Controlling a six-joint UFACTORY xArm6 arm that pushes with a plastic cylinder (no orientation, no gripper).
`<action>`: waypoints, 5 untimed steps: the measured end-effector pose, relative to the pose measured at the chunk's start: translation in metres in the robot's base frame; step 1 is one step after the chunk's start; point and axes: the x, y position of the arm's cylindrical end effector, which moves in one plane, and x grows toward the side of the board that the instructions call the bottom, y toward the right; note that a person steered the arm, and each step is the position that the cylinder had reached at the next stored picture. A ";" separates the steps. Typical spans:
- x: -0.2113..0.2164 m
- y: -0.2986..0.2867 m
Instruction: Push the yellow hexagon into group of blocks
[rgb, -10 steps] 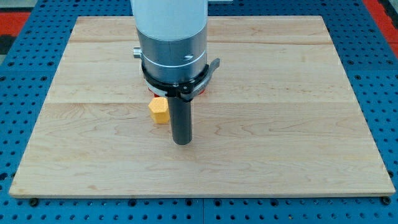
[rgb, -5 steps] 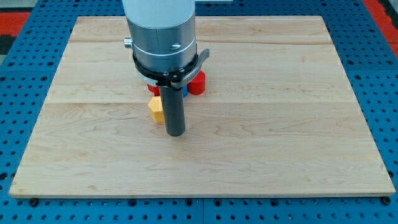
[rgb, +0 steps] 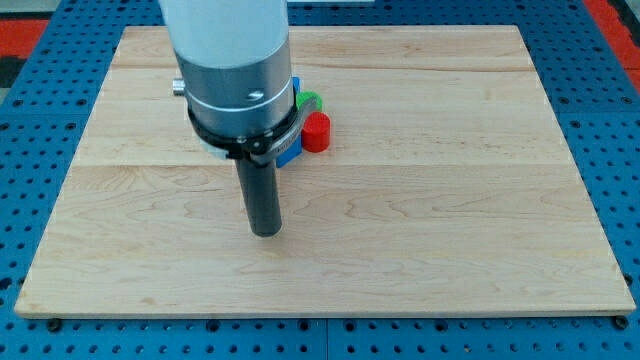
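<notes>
Four blocks were partly visible on the wooden board (rgb: 450, 220), all crowded against the right side of the arm's grey housing (rgb: 235, 80) near the view's top centre. A red block (rgb: 317, 132), seemingly a cylinder, stood clearest, just to the view's right of the housing. A blue block (rgb: 290, 150) touched its left side, showing only a sliver below the housing's rim, its shape impossible to make out. A green block (rgb: 309, 100) peeked out just above the red one, and a second blue one above that, both mostly covered, shape also unclear.

The yellow hexagon was nowhere to be seen; the housing and the dark rod covered the stretch of board where it might have sat, so its place could not be told from this view.

My tip (rgb: 265, 233) rested on bare wood below and to the view's left of the visible blocks, well clear of the red one and touching none that could be seen. The rod carried nothing and had no grasp to speak of; whether it pressed against any hidden block could not be told.
</notes>
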 end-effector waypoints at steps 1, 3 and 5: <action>-0.003 -0.011; -0.034 -0.013; -0.059 -0.013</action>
